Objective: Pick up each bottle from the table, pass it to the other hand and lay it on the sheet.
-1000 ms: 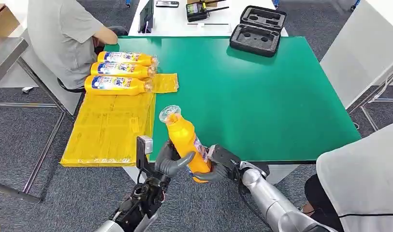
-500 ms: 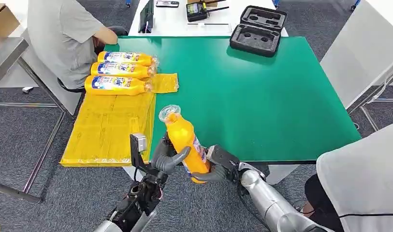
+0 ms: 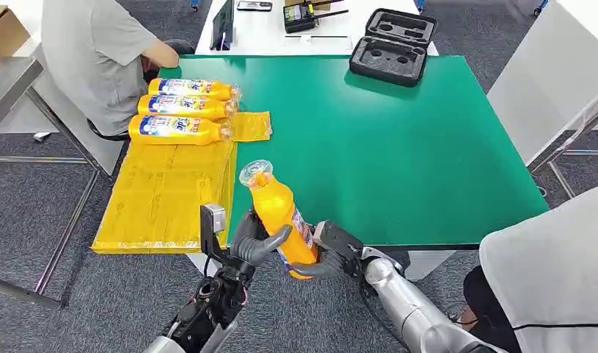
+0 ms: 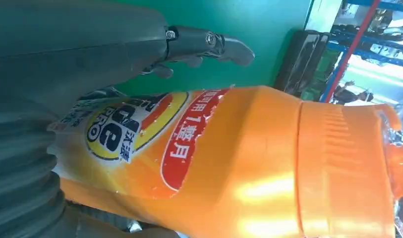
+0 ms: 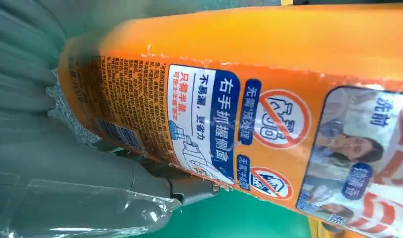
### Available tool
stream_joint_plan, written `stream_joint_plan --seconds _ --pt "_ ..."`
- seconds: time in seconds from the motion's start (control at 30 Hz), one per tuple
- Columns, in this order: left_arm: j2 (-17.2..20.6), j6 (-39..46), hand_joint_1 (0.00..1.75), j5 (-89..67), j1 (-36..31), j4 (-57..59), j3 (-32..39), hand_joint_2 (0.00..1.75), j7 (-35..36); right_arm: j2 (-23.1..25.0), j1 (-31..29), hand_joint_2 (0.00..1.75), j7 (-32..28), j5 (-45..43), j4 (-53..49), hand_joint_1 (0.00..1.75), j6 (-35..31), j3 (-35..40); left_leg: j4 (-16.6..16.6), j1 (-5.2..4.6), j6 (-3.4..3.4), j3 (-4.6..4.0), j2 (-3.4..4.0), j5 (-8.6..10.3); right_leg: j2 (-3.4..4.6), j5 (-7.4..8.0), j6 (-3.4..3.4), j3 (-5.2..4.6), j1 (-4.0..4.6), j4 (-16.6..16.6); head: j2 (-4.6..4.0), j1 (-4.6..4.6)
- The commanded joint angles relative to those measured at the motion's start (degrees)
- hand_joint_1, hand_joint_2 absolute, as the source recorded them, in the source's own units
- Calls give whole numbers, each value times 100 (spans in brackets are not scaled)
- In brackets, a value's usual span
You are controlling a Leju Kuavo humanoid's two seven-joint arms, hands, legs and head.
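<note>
An orange bottle point(image 3: 278, 212) with a clear cap stands tilted above the front edge of the green table point(image 3: 399, 154). My right hand point(image 3: 331, 252) grips its base from the right; the back label fills the right wrist view of the bottle point(image 5: 249, 99). My left hand point(image 3: 253, 241) is open around the lower body from the left, thumb across the front. In the left wrist view the bottle point(image 4: 229, 158) lies against the palm, with the left hand's fingers point(image 4: 209, 42) reaching past it. The yellow sheet point(image 3: 163, 195) lies left of the hands, and three bottles point(image 3: 182, 108) lie side by side at its far end.
A person in a grey shirt point(image 3: 97, 51) sits at the sheet's far end. Another person point(image 3: 553, 279) stands close at my right. A black foam case point(image 3: 391, 44) is at the table's far edge. A small yellow wrapper point(image 3: 250, 125) lies beside the laid bottles.
My left wrist has shifted slightly to the left and the bottle has leaned a little that way. The right hand keeps its hold on the base.
</note>
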Motion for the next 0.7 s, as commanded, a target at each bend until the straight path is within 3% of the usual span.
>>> stream_joint_plan --seconds 0.03,0.27,0.3,0.5,0.53,0.7 --pt "147 6 0 6 -30 142 -61 175 -8 -73 -161 175 5 17 23 175 -13 4 1 9 -14 20 9 -10 7 -6 -14 19 10 -2 0 0" --pt "176 -11 0 77 29 2 46 175 18 -104 -105 175 54 49 -73 175 -66 -26 0 6 -11 14 9 -7 7 -4 -12 12 6 -2 0 0" --pt "184 -21 0 97 47 -20 73 0 41 -114 -107 175 67 53 -64 175 -57 -42 0 10 -15 21 11 -10 9 -6 -16 19 11 -3 0 0" --pt "191 -51 0 69 20 20 60 0 35 -116 -109 175 52 95 -30 175 -43 -52 0 7 -11 12 6 -6 5 -3 -11 11 7 -3 0 0" --pt "186 -70 0 67 12 23 51 175 34 -109 -110 175 48 98 -35 175 -40 -51 0 5 -9 9 4 -4 2 -3 -9 9 5 -2 0 0" --pt "175 -107 0 66 -37 59 40 175 22 -89 -116 175 55 117 -67 175 -39 -52 1 6 -11 10 8 -6 6 -3 -11 9 7 0 0 0"
